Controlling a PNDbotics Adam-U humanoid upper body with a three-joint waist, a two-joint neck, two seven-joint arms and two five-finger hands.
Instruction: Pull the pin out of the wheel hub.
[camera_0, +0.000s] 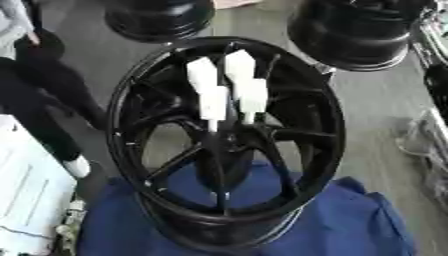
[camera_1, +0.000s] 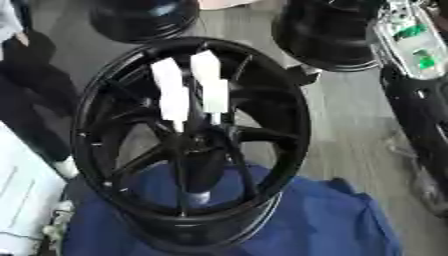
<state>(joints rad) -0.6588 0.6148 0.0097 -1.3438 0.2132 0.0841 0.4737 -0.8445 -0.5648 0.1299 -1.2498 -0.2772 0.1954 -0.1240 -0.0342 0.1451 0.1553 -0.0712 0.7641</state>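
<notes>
In the left eye view we see a large black multi-spoke alloy wheel (camera_0: 226, 140) standing on a blue cloth (camera_0: 350, 220), with four white block-shaped pins (camera_0: 229, 92) clustered at twelve o'clock from its dark centre hub (camera_0: 229, 142), their thin stems pointing down toward it. Of our hands only a bit of the right one shows here, at the upper right edge, so we cannot tell whether their fingers are apart or together. Two more black rims (camera_0: 159, 17) sit at eleven and one o'clock, and a white panel (camera_0: 31, 190) lies at eight o'clock. In the right eye view the same wheel sits further toward nine o'clock, and our right hand with green parts (camera_1: 411, 55) fills the two o'clock edge. We judge the main risk to be tugging a pin sideways against its neighbours, since they stand just beside one another, or tipping the wheel on the soft cloth. Open room for reaching lies at three o'clock over bare grey floor (camera_0: 367, 100); the spokes crowd everything nearer the hub.
</notes>
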